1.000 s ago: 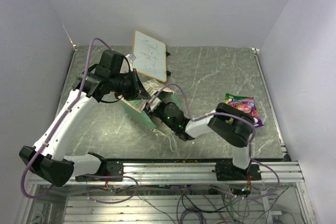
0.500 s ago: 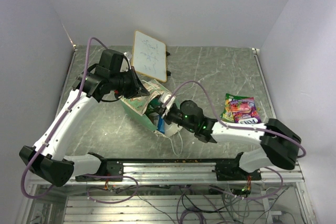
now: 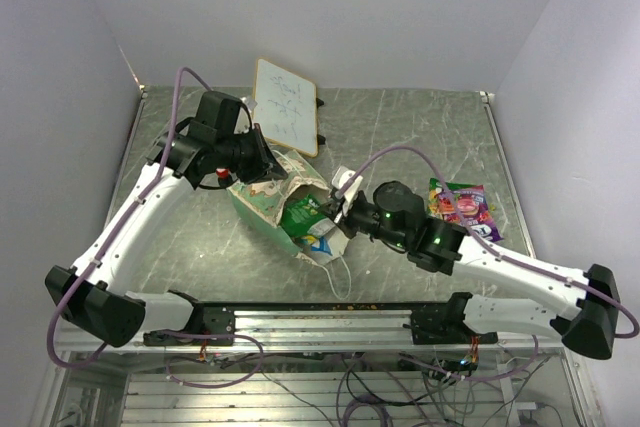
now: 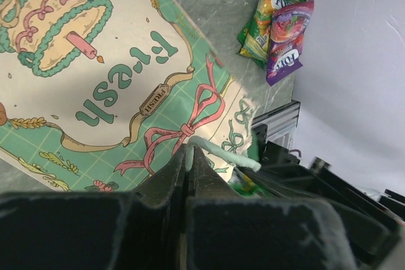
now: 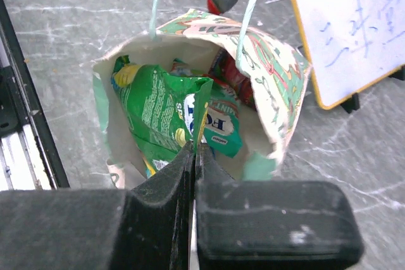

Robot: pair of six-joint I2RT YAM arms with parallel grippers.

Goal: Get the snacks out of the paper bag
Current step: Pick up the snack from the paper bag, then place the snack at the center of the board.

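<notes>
The right gripper (image 5: 195, 147) is clamped on the near edge of a glossy green snack packet (image 5: 158, 112), whose long axis runs straight ahead of its fingertips into the open cream and mint-green paper bag (image 5: 278, 86). A teal-and-white packet (image 5: 223, 134) lies deeper inside. Opposite, the left gripper (image 4: 188, 153) pinches the bag's pale string handle (image 4: 221, 153). Purple and green packets (image 3: 458, 205) lie outside, behind the right gripper.

paper bag (image 3: 258, 205): cream, mint-green band, printed bows; tilted on its side, mouth open; string handle (image 4: 223, 153) pinched by left gripper (image 4: 188, 156)
green packet (image 5: 155, 109): glossy, at bag mouth, top edge pinched by right gripper (image 5: 195, 153)
teal packet (image 5: 223, 132): inside bag, behind the green one
red packet (image 5: 229, 75): deeper inside, mostly hidden
loose snacks (image 3: 460, 209): green and purple packets, overlapping, flat on table, well apart from bag
</notes>
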